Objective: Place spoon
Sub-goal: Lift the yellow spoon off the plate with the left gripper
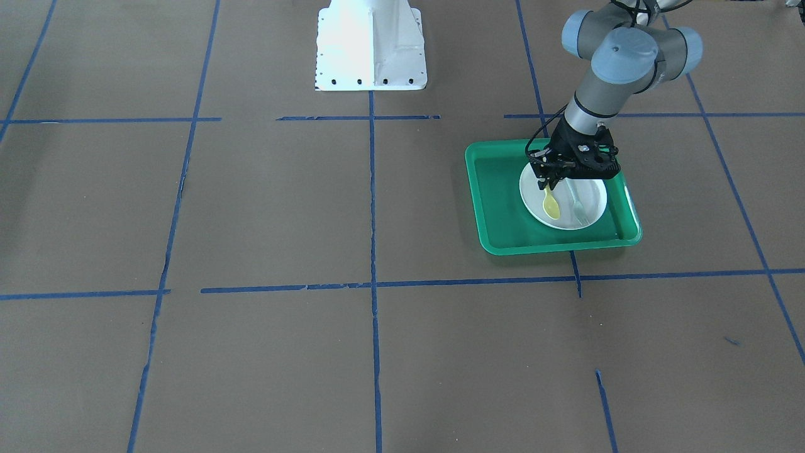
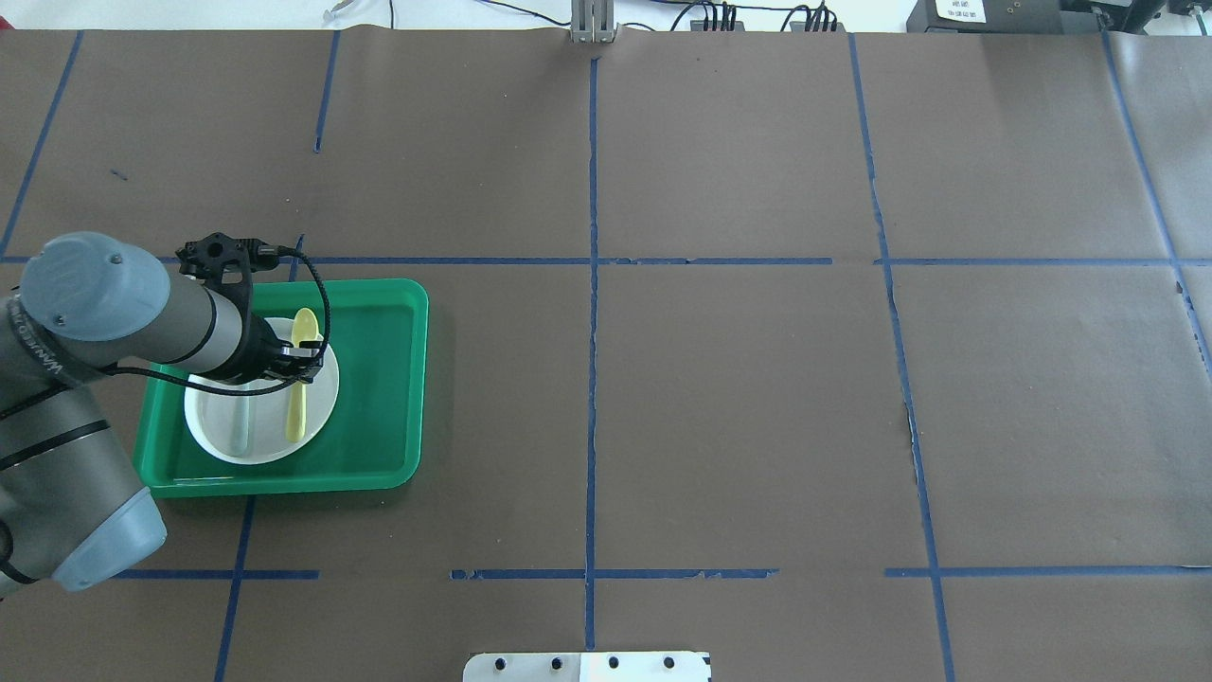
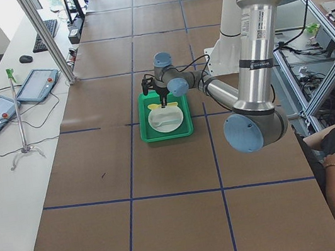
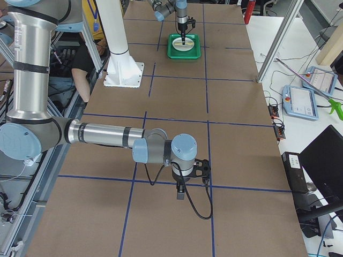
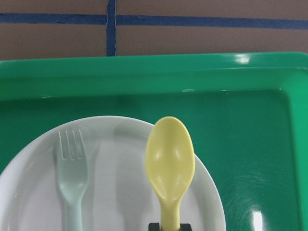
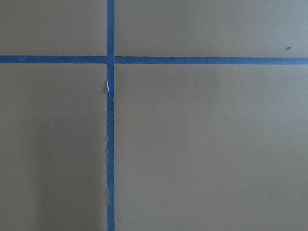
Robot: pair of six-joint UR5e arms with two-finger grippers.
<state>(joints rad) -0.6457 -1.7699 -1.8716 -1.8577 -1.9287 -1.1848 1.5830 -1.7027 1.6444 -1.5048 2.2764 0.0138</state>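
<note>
The yellow spoon [image 1: 551,204] [image 2: 305,329] [image 5: 169,159] hangs over the white plate [image 1: 594,196] [image 2: 218,431] [image 5: 115,192], bowl end toward the plate's edge. My left gripper [image 1: 546,184] [image 2: 305,365] [image 5: 168,226] is shut on the spoon's handle, just above the plate. A pale grey-green fork [image 1: 577,204] [image 2: 239,426] [image 5: 72,173] lies on the plate beside the spoon. My right gripper [image 4: 180,194] hovers low over bare table at the other end; it shows only in the exterior right view, so I cannot tell if it is open or shut.
The plate sits in a green tray [image 1: 497,207] [image 2: 379,379] [image 5: 240,134] with raised rims. The white robot base [image 1: 371,44] [image 2: 587,666] stands at the table's middle edge. Blue tape lines cross the brown table cover.
</note>
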